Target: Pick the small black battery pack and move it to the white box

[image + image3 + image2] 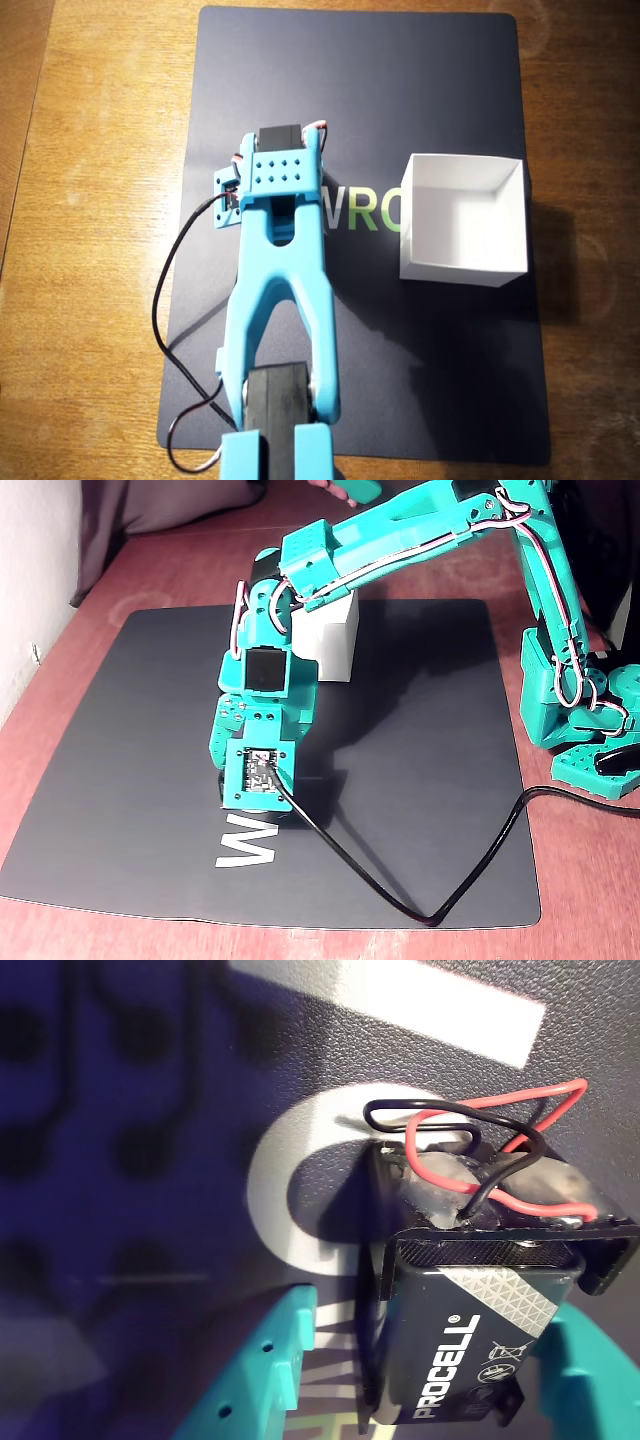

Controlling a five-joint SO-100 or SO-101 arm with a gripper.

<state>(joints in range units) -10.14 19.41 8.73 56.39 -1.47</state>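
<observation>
In the wrist view the small black battery pack point(470, 1345) lies on the dark mat, marked PROCELL in white, with thin red and black wires point(500, 1125) looped at its far end. My gripper point(432, 1315) stands open around it. The left finger point(265, 1375) is a small gap away from the pack, and the right finger point(590, 1380) is close against its other side. The overhead view hides the pack and fingers under my wrist point(285, 175). The white box point(465, 220) stands to the right of the wrist, open and empty. In the fixed view the white box point(335, 640) shows behind my arm.
A dark mat point(400, 80) with white lettering covers the wooden table point(90, 150). A black cable point(400, 900) runs from the wrist across the mat's near side. The arm's base point(580, 710) stands at the right of the fixed view.
</observation>
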